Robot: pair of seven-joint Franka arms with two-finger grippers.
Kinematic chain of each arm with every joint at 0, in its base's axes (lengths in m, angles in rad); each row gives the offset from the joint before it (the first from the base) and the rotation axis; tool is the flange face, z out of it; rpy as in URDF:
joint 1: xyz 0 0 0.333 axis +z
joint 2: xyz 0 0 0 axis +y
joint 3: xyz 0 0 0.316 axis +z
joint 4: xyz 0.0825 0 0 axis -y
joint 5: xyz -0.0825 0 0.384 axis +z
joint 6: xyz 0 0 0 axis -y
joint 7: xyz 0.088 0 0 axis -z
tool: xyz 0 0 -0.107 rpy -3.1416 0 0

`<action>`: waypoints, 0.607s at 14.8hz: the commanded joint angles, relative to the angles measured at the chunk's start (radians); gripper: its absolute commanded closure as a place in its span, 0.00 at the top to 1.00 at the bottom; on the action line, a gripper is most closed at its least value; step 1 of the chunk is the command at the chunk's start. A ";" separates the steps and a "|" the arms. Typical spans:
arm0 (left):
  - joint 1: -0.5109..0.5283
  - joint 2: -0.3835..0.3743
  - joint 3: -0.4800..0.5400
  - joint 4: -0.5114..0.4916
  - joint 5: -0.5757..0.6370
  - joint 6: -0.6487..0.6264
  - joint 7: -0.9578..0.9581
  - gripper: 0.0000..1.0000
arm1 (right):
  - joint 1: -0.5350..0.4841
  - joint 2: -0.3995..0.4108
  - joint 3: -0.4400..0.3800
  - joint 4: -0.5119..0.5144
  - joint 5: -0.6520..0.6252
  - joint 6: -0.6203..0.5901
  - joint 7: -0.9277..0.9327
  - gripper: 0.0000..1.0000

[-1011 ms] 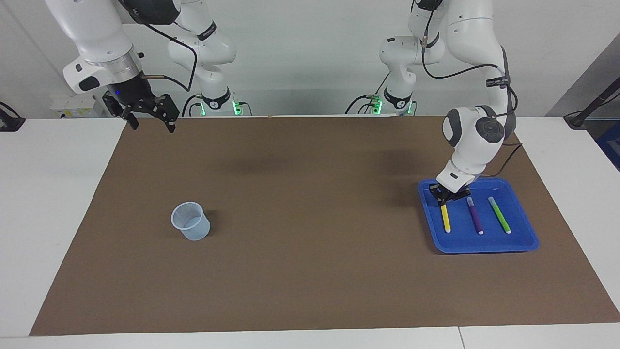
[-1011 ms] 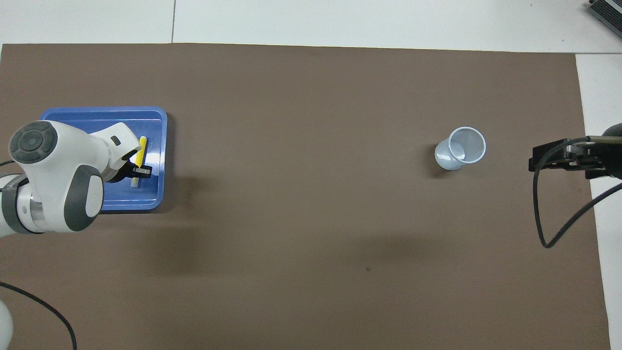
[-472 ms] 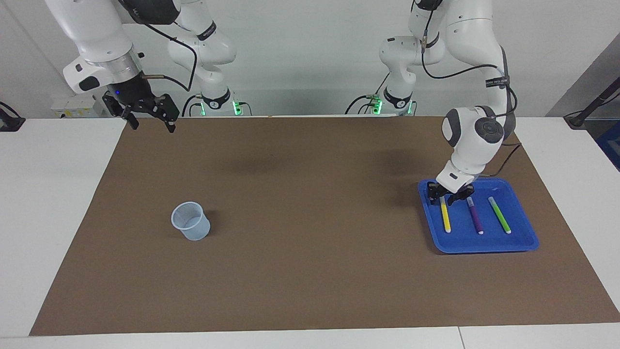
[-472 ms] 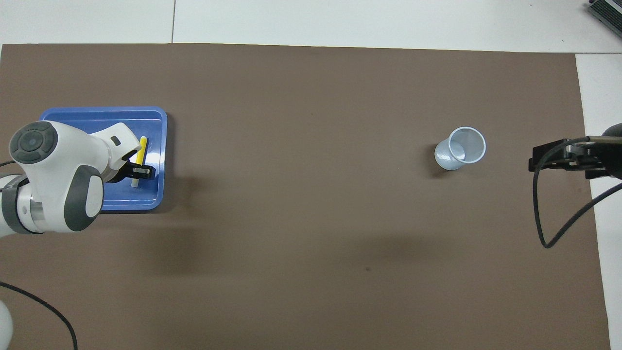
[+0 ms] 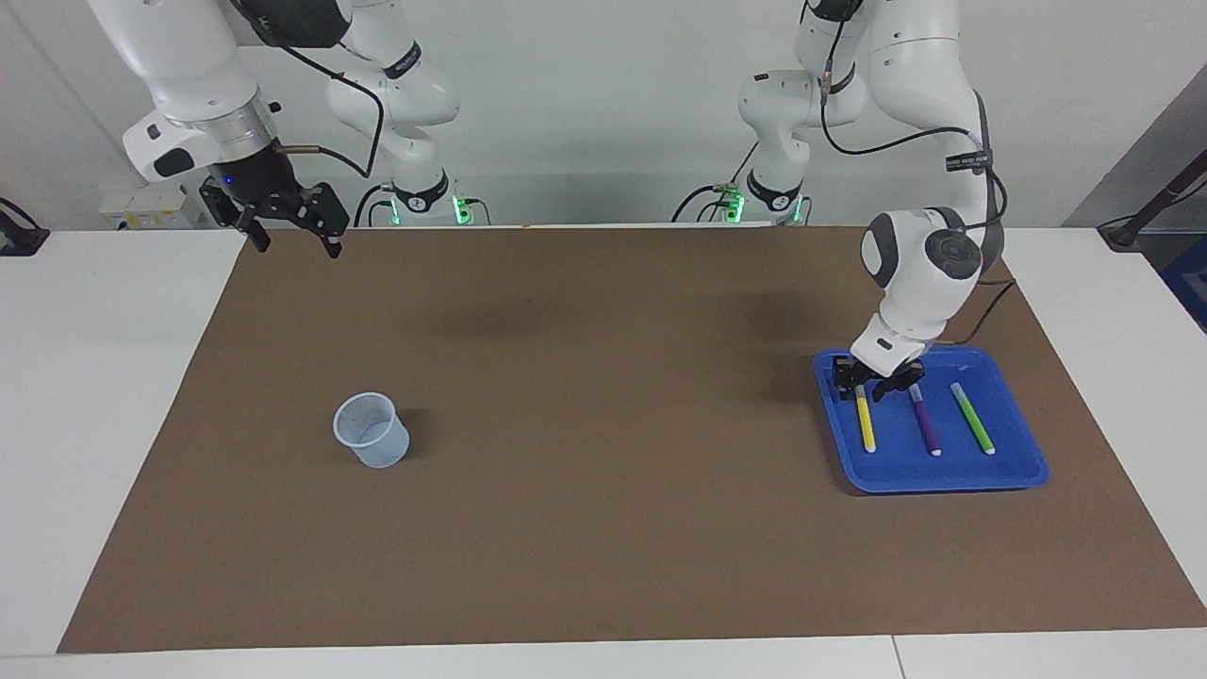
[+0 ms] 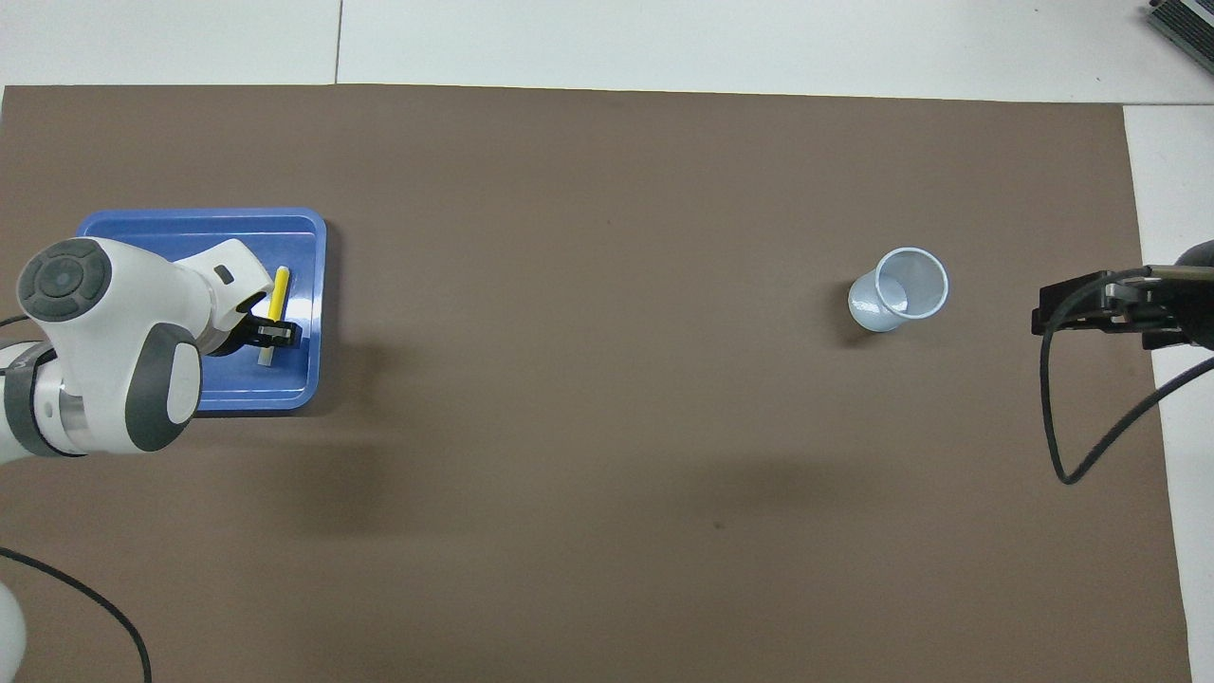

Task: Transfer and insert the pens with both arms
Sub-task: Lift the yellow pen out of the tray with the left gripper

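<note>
Yellow pen [image 5: 866, 423], light, stiff and smooth, lies flat in the blue tray [image 5: 1023, 471]; the left gripper [image 5: 877, 386] stands spread over its nearer end, while the right gripper [image 5: 288, 219] waits open.

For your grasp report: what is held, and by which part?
Nothing. The left gripper, jaws open, is over the robot-side end of the yellow pen, which lies in the blue tray. The right gripper waits open.

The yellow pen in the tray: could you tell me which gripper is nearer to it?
Left. The left gripper sits right over the yellow pen in the blue tray; the right gripper waits over the mat's edge.
</note>
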 commanded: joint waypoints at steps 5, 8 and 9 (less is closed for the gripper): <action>0.008 0.014 0.001 -0.015 0.024 0.054 -0.002 0.50 | 0.000 -0.014 -0.006 -0.012 0.021 -0.004 -0.024 1.00; 0.008 0.023 0.001 -0.015 0.025 0.068 -0.002 0.50 | 0.000 -0.014 -0.006 -0.012 0.021 -0.004 -0.024 1.00; 0.008 0.025 0.001 -0.015 0.025 0.072 -0.002 0.50 | 0.000 -0.014 -0.006 -0.012 0.021 -0.004 -0.024 1.00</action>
